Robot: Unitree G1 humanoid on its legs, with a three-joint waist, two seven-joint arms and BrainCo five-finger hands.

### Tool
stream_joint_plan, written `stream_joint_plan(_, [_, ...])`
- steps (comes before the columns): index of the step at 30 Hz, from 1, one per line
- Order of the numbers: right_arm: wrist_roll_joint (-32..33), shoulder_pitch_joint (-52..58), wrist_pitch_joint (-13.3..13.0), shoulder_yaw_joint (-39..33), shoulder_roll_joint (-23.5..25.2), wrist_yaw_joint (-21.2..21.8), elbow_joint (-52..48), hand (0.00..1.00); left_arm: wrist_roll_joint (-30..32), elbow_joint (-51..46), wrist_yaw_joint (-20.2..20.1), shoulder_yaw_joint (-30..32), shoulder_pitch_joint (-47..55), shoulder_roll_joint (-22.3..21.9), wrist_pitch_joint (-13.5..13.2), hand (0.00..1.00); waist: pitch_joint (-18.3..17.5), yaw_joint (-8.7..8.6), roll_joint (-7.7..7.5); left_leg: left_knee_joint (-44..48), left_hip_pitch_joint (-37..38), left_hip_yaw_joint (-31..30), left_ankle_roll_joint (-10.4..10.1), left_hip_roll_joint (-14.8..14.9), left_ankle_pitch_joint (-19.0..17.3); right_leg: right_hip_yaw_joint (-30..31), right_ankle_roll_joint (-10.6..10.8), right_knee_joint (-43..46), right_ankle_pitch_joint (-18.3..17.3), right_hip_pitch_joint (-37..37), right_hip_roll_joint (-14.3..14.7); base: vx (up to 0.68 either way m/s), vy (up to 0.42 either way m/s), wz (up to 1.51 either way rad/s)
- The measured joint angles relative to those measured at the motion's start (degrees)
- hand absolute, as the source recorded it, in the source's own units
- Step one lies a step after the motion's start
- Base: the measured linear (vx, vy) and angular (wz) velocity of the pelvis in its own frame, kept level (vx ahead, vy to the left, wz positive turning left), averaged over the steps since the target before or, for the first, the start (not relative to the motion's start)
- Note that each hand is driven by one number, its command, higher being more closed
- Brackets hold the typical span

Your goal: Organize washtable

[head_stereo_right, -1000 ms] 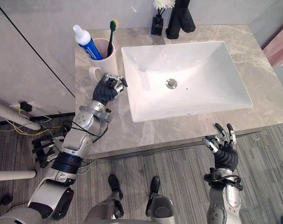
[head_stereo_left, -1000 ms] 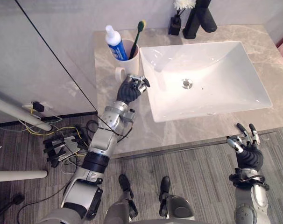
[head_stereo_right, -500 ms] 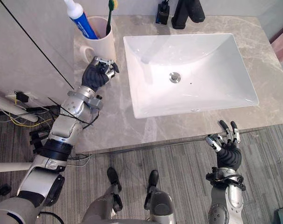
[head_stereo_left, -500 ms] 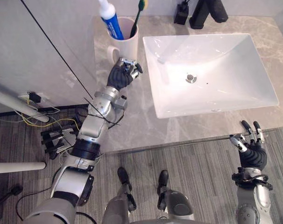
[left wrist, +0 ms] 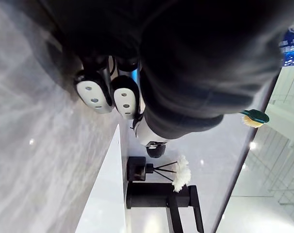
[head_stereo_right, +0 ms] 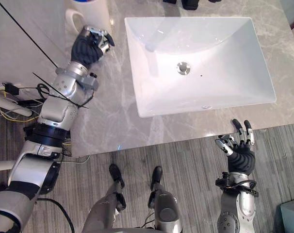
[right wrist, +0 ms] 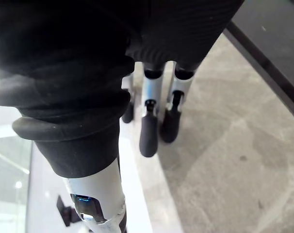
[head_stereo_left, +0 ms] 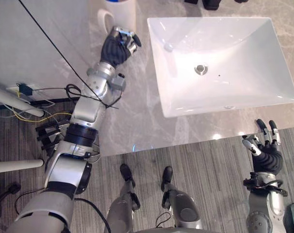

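Standing at the top edge, upper left of the head views: white mug [head_stereo_left: 122, 10], cut off by the frame, on the grey marble countertop [head_stereo_left: 137, 116]. Left hand [head_stereo_left: 117, 47]: just below the mug and beside its handle, fingers clenched, grasping nothing. White rectangular sink [head_stereo_left: 234, 58]: centre to upper right. Right hand [head_stereo_left: 266, 154]: lower right, over the floor in front of the countertop, fingers released and straight. Left wrist view: toothbrush head [left wrist: 255, 118], black faucet [left wrist: 161, 201], small black vase [left wrist: 136, 169] with white flower [left wrist: 182, 174].
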Motion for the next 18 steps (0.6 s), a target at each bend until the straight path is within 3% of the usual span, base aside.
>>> stream_joint_plan(8, [0.0, 0.02, 0.02, 1.03, 0.1, -0.03, -0.02, 0.0, -0.81, -2.6, 0.06, 0.15, 2.43, 0.21, -0.37, 1.0, 0.1, 0.02, -0.03, -0.02, 0.42, -0.17, -0.02, 0.0, 0.02, 0.27, -0.01, -0.09, -0.03, 0.37, 0.13, 0.03, 0.01, -0.01])
stream_joint_plan(13, [0.0, -0.58, 0.35, 1.48, 0.09, -0.09, 0.38, 0.0, -2.34, -16.37, -0.5, 0.41, 15.81, -2.9, -0.75, 1.0, -0.18, 0.54, 0.76, -0.03, 1.87, -0.78, -0.03, -0.14, 0.02, -0.29, 0.03, -0.12, -0.52, 2.1, 0.02, 0.04, 0.011, 0.05])
stream_joint_plan(14, [0.0, -0.67, 0.16, 1.47, 0.13, -0.21, 0.85, 0.0, -3.95, -20.44, -1.54, 0.51, 21.45, -4.38, -0.96, 0.0, -1.0, 0.62, 1.81, -0.04, 2.12, -1.44, -0.04, -0.25, 0.01, -1.07, -0.05, 0.01, -0.98, 2.65, -0.1, 0.06, 0.016, 0.23])
stream_joint_plan(18, [-0.14, -0.63, -0.09, 1.12, -0.1, -0.21, 2.97, 0.0, -7.93, -28.07, -3.03, 1.8, 36.89, -7.3, -1.04, 0.0, -3.56, 0.78, 4.17, -0.04, 3.89, -2.17, -0.06, -0.48, -0.01, -1.87, 0.51, -0.06, -1.47, 4.84, -0.28, 0.05, 0.015, 0.11])
